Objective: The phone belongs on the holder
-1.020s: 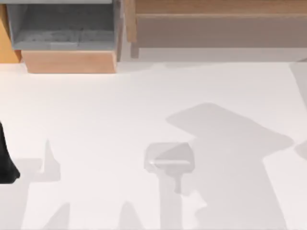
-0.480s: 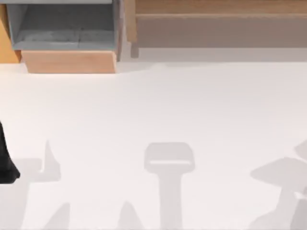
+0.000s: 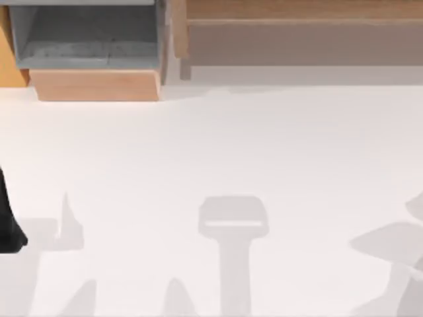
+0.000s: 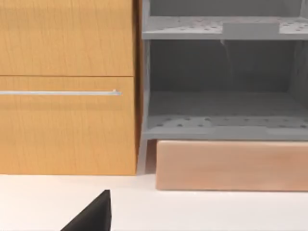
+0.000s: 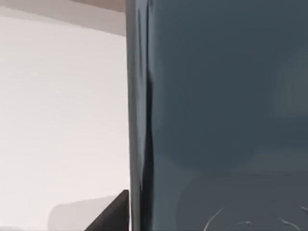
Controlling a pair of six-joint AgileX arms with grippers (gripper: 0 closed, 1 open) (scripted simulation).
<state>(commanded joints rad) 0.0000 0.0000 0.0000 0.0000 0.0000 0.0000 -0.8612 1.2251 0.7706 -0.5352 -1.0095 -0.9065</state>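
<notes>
Shadows shifted right; phone (image 5: 221, 106) fills right wrist view.

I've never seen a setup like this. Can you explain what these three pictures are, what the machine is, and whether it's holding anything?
This is a simulated robot with two arms at a white table. One picture looks down from above: the pale grey shape near the front is just a shadow, the dark bit at the left edge is the parked left arm, and a grey shelf unit stands at the back. The other two come from wrist cameras. The left one faces that shelf unit. The right one shows the phone, dark blue-grey and very close, so the right arm probably carries it, though the grip is hidden.
</notes>
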